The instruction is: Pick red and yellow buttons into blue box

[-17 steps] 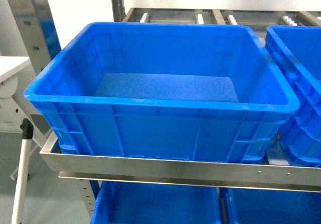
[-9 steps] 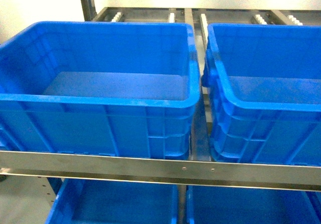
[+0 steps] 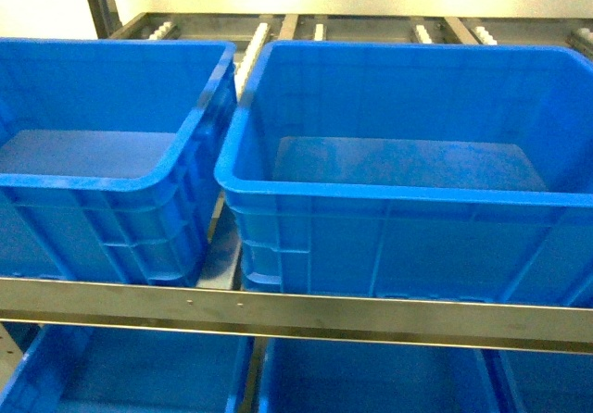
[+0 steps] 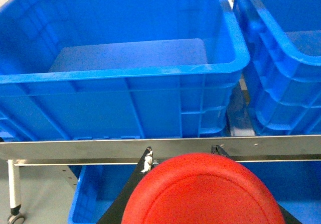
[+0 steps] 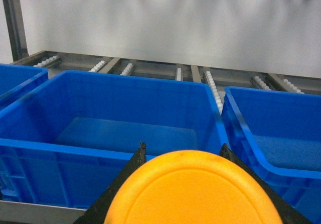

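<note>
My left gripper [image 4: 180,156] holds the red button [image 4: 203,191], whose cap fills the bottom centre of the left wrist frame. My right gripper [image 5: 183,151] holds the yellow button [image 5: 193,189], its orange cap filling the bottom centre of the right wrist frame. In the head view a blue box [image 3: 408,195] sits centre-right on a steel shelf [image 3: 296,316], just beside a second crate [image 3: 102,181] at left; which one is the goal I cannot tell. Neither gripper shows in the head view. More crates [image 3: 371,381] sit along the bottom edge.
</note>
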Controlling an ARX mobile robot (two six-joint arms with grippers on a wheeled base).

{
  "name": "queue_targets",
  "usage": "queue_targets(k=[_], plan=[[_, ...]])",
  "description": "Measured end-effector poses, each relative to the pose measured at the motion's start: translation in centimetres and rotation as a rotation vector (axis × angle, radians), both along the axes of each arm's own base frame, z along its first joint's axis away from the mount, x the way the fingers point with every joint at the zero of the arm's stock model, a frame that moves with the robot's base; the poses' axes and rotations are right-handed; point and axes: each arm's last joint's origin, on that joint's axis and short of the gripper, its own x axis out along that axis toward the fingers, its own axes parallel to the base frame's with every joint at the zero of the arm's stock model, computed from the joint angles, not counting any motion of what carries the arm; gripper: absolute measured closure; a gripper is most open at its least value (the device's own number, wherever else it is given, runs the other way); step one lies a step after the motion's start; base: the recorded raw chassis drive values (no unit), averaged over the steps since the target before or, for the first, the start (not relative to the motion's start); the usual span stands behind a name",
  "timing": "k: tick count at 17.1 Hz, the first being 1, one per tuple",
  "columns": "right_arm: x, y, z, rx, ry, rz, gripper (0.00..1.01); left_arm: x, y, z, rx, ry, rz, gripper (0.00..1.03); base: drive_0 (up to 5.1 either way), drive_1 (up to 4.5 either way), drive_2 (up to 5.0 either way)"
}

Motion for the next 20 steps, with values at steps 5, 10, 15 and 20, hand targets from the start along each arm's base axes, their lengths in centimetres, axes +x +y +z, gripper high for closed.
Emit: queue_targets(k=[5,10,15,20], plan=[[0.0,-0.02,0.0,0.001,0.0,-0.006,0.63,-0.01,-0.02,0.02,-0.002,-0.001,-0.007,0.77,1.1,0.36,-1.2],[0.0,-0.01,0.01,0.001,-0.001,-0.002,0.63,-0.01,-0.01,0.01,-0.001,-0.001,-0.003,0.77,0.2,4.18,-3.7],[0.03,0.01,-0.05,-0.003,0.006,-0.002,0.63,0.0,-0.01,-0.09,0.002,0.009,-0.003,0.77,0.0,1.73,-1.7],[0.48,-0.01,0.01,-0.025,0.004,0.008,0.63,0.0,-0.01,-0.01,0.0,0.002,-0.003,0.77,0.0,0.0,0.0]])
